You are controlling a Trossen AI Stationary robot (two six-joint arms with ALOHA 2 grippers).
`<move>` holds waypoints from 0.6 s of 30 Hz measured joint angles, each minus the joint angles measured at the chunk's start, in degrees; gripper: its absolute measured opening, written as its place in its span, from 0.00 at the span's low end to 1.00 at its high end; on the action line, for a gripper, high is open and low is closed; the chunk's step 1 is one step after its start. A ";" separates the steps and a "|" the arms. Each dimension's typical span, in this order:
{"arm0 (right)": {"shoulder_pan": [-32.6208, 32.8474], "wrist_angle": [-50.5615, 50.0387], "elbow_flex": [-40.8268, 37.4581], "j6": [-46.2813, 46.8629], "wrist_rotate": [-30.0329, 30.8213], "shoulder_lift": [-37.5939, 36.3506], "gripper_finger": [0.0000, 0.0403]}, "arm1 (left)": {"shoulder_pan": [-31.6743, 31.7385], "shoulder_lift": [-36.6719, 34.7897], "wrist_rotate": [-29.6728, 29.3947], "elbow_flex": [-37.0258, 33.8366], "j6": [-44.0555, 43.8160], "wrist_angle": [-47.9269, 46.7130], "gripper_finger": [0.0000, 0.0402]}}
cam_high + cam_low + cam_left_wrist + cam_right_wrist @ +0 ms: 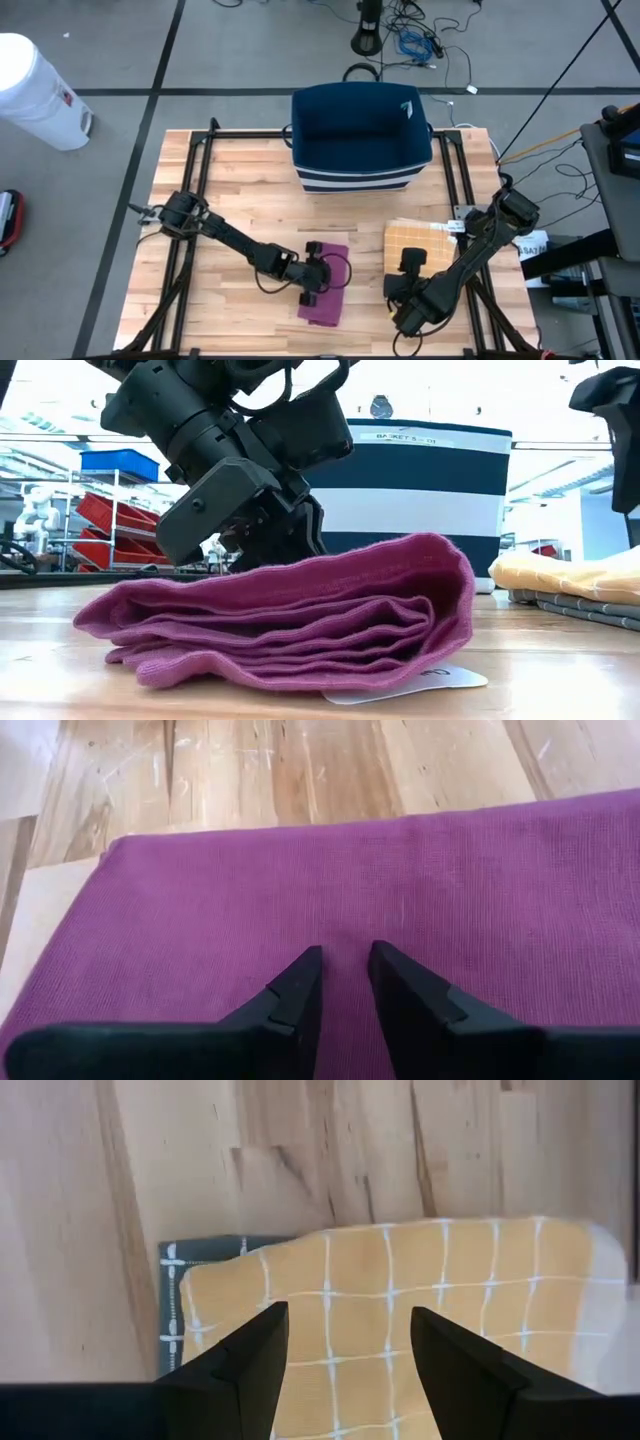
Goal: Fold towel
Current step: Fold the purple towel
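The purple towel (325,283) lies folded into a thick bundle on the wooden table (250,190), well in front of the navy basket (360,135). The left gripper (312,288) sits directly on top of the towel, its 2 fingers (295,990) nearly closed with only a narrow gap, pressing the cloth without visibly pinching any. To the right of the towel rests a stack of yellow checked cloth (420,242); the right gripper (408,262) hovers over its near edge, fingers spread and grasping nothing.
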 joint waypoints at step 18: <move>0.08 20.08 -13.22 1.44 -4.64 0.01 0.49 | -0.02 0.19 -0.06 -0.06 0.37 -0.93 0.25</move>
